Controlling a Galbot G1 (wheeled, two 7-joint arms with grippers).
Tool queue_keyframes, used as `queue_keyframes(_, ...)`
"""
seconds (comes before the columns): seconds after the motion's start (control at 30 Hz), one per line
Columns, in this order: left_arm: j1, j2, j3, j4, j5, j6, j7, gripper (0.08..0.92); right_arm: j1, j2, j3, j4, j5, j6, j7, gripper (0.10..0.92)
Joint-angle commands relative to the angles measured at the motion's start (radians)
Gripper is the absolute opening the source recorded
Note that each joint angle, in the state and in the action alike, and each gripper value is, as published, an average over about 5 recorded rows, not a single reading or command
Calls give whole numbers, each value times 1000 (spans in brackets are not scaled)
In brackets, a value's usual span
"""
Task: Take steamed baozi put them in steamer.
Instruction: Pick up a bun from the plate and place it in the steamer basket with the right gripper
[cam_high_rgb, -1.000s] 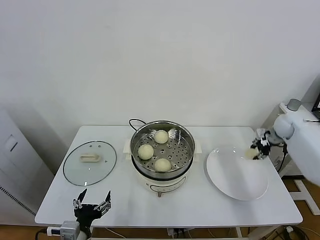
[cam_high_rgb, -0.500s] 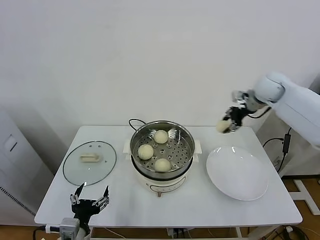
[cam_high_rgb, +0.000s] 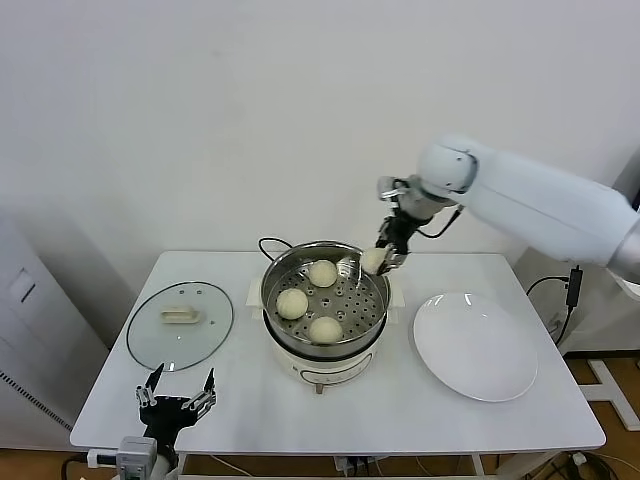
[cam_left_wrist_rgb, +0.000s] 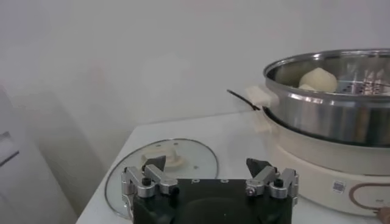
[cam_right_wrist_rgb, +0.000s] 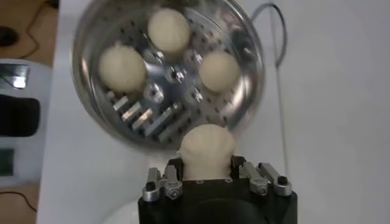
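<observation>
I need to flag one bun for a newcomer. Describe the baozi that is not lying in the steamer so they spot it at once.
Find the shiny steel steamer at the middle of the white table. Three buns lie on its perforated floor. The fourth baozi hangs above the steamer's right rim, pinched in the right tool at the end of the white arm; it alone is off the floor and held.

My right gripper (cam_high_rgb: 388, 256) has swung from the far side of the white plate (cam_high_rgb: 476, 350), up and across it, and now hangs over the right rim of the steamer (cam_high_rgb: 325, 297), with the fourth bun (cam_high_rgb: 373, 261) clamped in it and carried along. My left gripper (cam_high_rgb: 175, 405) at the table's front corner has risen slightly.
</observation>
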Motion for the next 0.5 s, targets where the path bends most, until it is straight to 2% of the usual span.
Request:
queue_keyframes(0.03, -7, -29, -3, -1, -6, 2, -1, 823, -42, 168, -62, -46, -16, -46, 24, 475)
queue_keyframes(0.5, -8, -28, -1, 5, -18, 3, 1, 823, -111, 152, -63, -75, -158, -41, 44, 475)
